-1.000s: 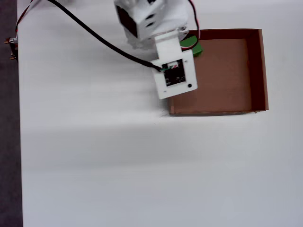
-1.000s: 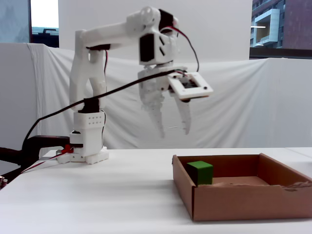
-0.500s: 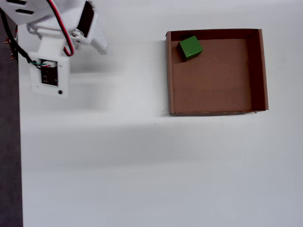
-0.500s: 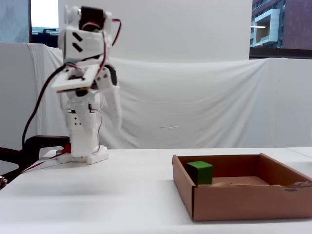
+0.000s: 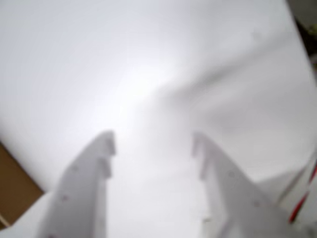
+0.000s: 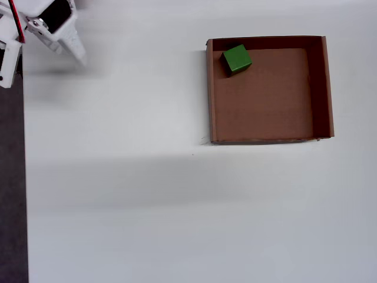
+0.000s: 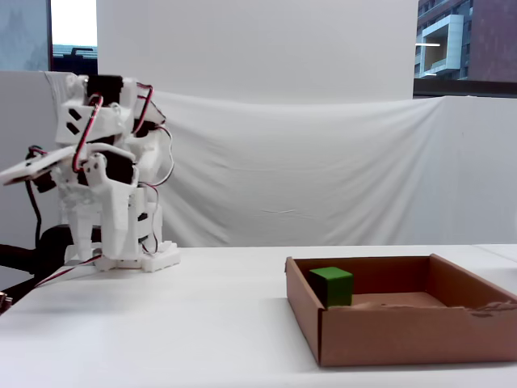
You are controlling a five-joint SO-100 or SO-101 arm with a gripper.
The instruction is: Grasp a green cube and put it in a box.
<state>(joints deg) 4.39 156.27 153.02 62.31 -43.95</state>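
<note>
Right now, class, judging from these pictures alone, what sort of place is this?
Probably an indoor lab or demo setup: a white table with a draped white backdrop, a small arm, and a box holding a green cube.

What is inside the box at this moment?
Only the green cube sits inside the box, near its upper-left corner in the overhead view; the remaining floor is bare. Nothing covers it: the open gripper is away over the table.

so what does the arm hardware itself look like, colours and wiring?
All-white printed arm with black servo blocks set in the joints. Red, white and black wires loop around the upper links, and a black cable trails off the base. The gripper has two white tapered fingers with stepped tips.
</note>
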